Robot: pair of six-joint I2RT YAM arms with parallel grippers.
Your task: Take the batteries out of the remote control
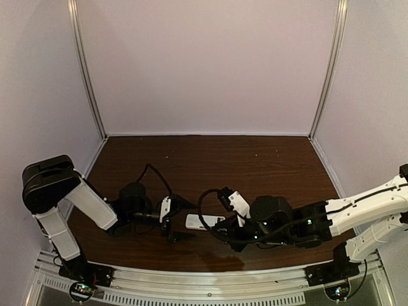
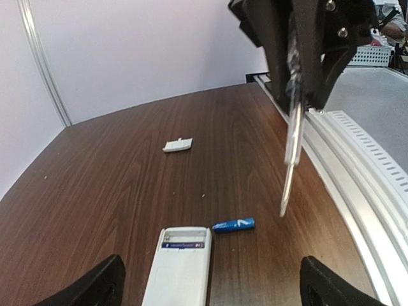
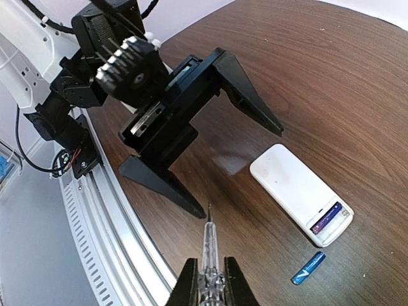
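my left gripper (image 2: 210,287): jaws wide apart, empty, facing the remote control (image 2: 178,271) lying flat near the table's (image 2: 115,191) near edge, I think ready to steady it | my right gripper (image 3: 208,273): clenched on the screwdriver (image 3: 208,239), for prying | one battery (image 2: 233,224) is out, just on the near side of the open end

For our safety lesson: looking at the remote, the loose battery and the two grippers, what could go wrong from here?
1. The screwdriver in the right gripper points its tip close to a finger of the open left gripper; they could collide.
2. The remote lies unheld; prying at what looks like a second battery in its open bay may just push it away.
3. The loose battery beside it could roll if nudged.
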